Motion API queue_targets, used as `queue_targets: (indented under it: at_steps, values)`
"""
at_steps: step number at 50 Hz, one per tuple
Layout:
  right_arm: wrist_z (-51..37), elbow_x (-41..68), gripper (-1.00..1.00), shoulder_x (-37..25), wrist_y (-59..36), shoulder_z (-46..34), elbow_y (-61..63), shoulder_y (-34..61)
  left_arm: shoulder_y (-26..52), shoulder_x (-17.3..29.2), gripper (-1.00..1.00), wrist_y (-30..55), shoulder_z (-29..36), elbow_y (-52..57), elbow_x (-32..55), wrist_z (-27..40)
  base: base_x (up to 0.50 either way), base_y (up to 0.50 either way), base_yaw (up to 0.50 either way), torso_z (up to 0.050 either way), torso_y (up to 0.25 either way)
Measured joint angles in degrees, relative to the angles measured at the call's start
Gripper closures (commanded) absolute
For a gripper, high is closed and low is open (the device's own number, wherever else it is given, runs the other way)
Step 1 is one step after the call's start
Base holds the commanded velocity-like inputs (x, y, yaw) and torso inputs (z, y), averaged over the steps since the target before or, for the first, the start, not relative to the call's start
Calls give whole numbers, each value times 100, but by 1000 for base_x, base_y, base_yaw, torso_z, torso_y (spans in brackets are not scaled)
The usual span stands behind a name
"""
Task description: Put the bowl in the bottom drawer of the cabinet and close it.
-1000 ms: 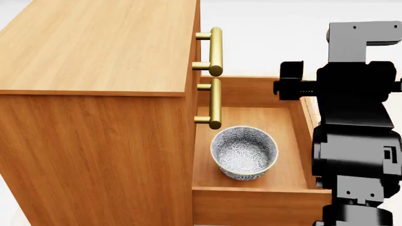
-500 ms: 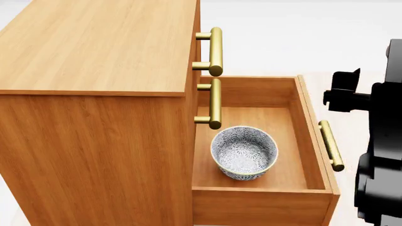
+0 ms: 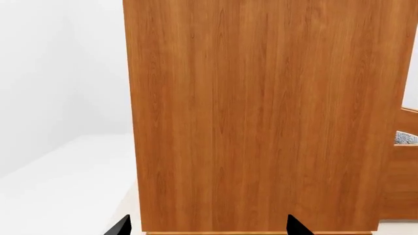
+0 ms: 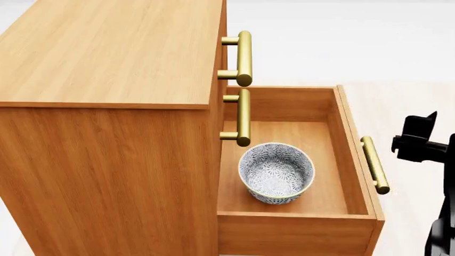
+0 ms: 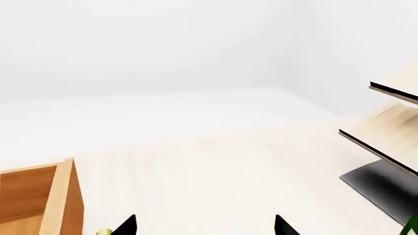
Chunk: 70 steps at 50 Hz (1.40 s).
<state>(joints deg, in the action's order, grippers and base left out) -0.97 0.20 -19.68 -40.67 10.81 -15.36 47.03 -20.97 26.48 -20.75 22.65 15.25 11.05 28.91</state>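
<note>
Cabinet [image 4: 106,106] fills the left of the head view, orange-brown wood grain; its two upper drawers are shut, brass bar handles [image 4: 244,57] stacked on the front. In the left wrist view its side panel [image 3: 261,112] takes up most of the frame.

Bottom drawer [image 4: 352,160] is pulled fully out, open box visible from above, its brass handle [image 4: 374,164] on the outer face of the front board. A corner of the drawer [image 5: 56,196] also shows in the right wrist view.

Pale floor [image 5: 209,161] runs out beyond the drawer; pale wooden rack [image 5: 385,132] sits at the edge of the right wrist view, well apart from the cabinet.

Right tool [image 5: 204,226]: only two black fingertips show, spread apart, nothing between them. Black arm hardware [image 4: 427,144] sits just beside the drawer handle, not touching.

Left tool [image 3: 206,226]: two black tips spread apart, empty, facing the cabinet side.

Bowl [image 4: 276,172] stands upright on the drawer floor, blue-grey floral pattern, nearer the cabinet side than the front board. A sliver of its rim [image 3: 406,139] shows in the left wrist view.
</note>
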Motion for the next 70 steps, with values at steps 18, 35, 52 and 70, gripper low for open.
queue_targets:
  at_steps: [18, 35, 52, 70]
  values:
    - [-61, 90, -100, 8, 323, 241, -113, -596, -13, 14, -100, -15, 15, 21, -21, 30, 0, 0, 0, 0, 0]
    - [-100, 171, -100, 31, 573, 407, -318, -969, -2, 24, -100, -27, 28, 0, -27, 46, 0, 0, 0, 0, 0]
    - [-241, 346, -100, -13, 1253, 428, -746, -1446, 110, -1275, -100, 374, -992, 0, -551, -1332, 0, 0, 0, 0, 0]
    - [-307, 424, -100, -90, 1185, 432, -1006, -1390, -375, -2049, -100, 592, -1944, 109, -1062, -2324, 0, 0, 0, 0, 0]
